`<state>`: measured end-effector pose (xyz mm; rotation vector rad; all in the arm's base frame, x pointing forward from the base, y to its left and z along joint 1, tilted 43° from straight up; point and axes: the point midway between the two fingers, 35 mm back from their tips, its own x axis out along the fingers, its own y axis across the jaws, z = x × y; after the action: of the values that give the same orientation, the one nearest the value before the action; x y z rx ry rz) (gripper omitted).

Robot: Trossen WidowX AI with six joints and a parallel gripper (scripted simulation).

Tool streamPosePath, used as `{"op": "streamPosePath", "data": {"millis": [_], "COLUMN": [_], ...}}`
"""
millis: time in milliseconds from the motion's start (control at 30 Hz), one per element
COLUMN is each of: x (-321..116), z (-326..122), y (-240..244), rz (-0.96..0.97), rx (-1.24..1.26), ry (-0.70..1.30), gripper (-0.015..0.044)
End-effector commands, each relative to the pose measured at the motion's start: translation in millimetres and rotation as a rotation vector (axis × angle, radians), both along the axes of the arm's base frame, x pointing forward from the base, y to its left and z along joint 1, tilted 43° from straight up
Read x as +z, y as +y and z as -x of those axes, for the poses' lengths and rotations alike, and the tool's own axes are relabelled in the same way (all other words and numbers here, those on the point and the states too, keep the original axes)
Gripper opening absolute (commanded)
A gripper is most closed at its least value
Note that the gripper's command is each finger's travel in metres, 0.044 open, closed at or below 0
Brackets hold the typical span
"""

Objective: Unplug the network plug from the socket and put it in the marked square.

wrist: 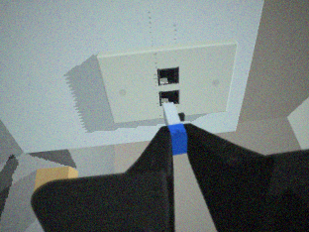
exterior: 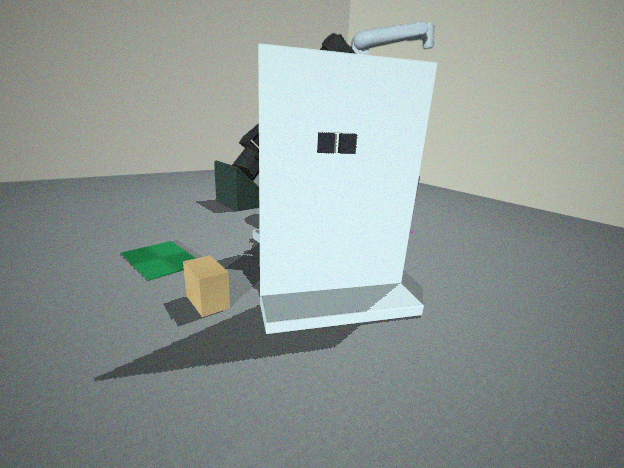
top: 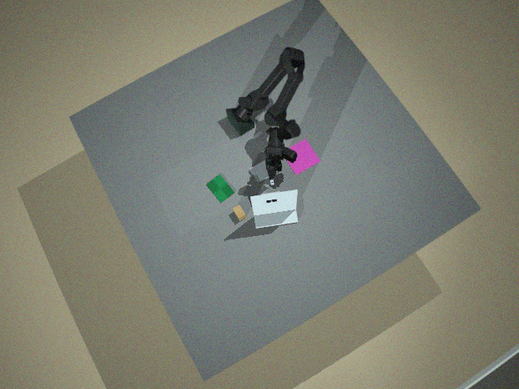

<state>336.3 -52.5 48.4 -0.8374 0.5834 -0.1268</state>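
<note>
My gripper is shut on the network plug, gripping its blue rear part; the pale body points toward the panel. The plug is out of the socket, a short gap in front of the upright white panel. The wall plate on the panel has two dark openings, one above the other, with the plug's tip just below the lower one. A magenta square and a green square lie flat on the table; which one is the marked square I cannot tell.
A tan block stands beside the panel's foot, near the green square. A pale flat piece lies between the green square and the arm. The magenta square is on the other side of the arm, partly covered by it.
</note>
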Motion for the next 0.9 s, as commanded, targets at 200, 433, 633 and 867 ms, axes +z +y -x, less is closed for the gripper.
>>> {"op": "streamPosePath", "data": {"millis": [200, 433, 633, 867], "x": [8.4, 21.7, 33.3, 46.7], "z": [1.0, 3.3, 6.7, 12.3], "y": [-6.7, -17.1, -25.8, -35.5], "rz": [0.0, -0.001, 0.0, 0.001], "rx": [-0.001, -0.004, -0.005, -0.007], "ry": [0.0, 0.0, -0.001, -0.002], "gripper": [0.0, 0.0, 0.0, 0.0]}}
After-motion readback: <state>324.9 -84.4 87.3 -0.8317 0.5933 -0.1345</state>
